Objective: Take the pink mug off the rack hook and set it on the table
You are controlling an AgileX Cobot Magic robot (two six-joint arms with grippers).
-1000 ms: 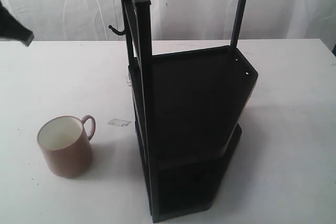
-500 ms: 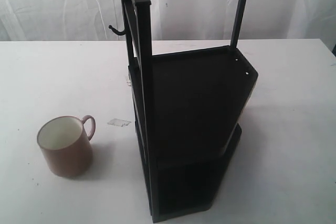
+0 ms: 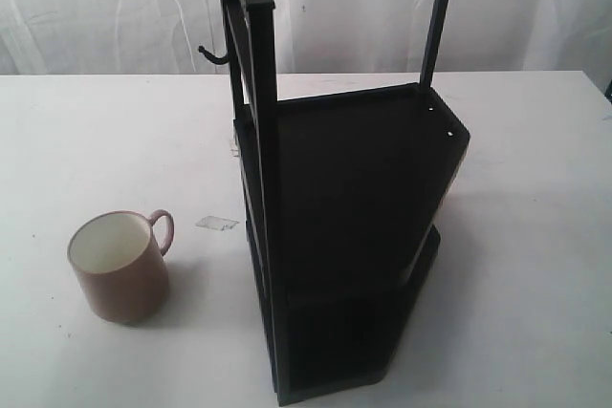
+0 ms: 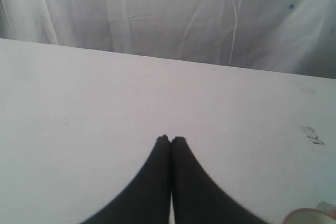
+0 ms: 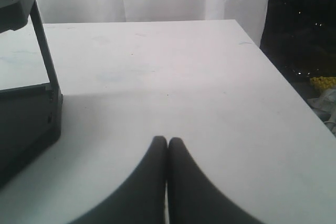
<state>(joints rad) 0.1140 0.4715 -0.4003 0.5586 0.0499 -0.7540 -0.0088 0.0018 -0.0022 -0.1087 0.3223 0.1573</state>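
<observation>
Exterior shot: the pink mug (image 3: 120, 269) sits upright on the table (image 3: 535, 236), left of the black rack (image 3: 354, 236) and well apart from the rack hook (image 3: 212, 54), with its handle turned toward the rack. Left wrist cam: the left gripper (image 4: 170, 139) has its fingertips pressed together with nothing between them, and the mug rim is just peeking in nearby. Right wrist cam: the right gripper (image 5: 167, 140) is pinched closed on nothing too, with the rack's foot close by.
</observation>
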